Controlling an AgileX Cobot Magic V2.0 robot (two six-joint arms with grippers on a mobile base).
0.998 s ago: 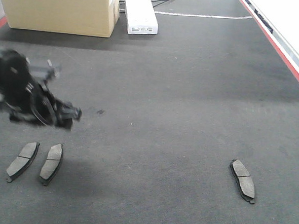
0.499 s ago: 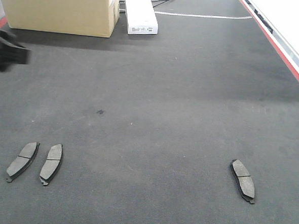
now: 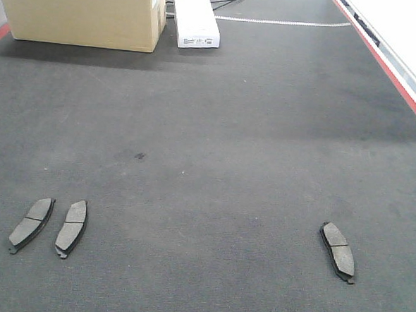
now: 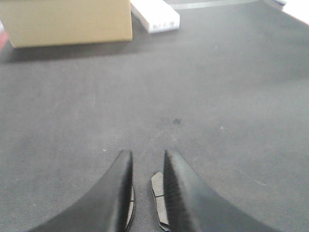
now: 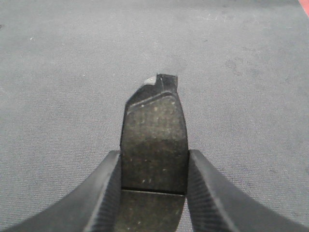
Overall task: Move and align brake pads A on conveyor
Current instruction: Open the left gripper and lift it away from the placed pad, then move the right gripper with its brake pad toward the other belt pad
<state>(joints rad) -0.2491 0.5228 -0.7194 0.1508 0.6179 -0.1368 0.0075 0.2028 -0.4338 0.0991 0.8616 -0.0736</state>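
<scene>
- I am reading the front view from its left side: two brake pads A are lying side by side on the conveyor, near its front-left corner, the outer pad and the inner pad both tilted the same way and just apart, not touching.
- I am seeing the left hand drawn back from that pair and pointing toward it, with its fingers slightly apart and nothing between them; one pad shows in the gap and a second peeks out under the left finger.
- I am judging these pads to be stiff, flat and fairly heavy for their size, with a gritty friction face that should not slip; I am planning to grip across the short width near the centre groove, on the dark backing-plate edges.
- I am noting a small dark speck on the belt mid-left; it is flat and is not obstructing anything.
- I am seeing a cardboard box and a white box at the far end, well apart from every pad.
- I am seeing a lone pad lying at the front right, well apart from the pair.
- I am seeing the right hand clamped across the width of a fourth pad, held above bare belt; both hands are out of the front view.
- I am noting the red edge stripe running along the right side.
</scene>
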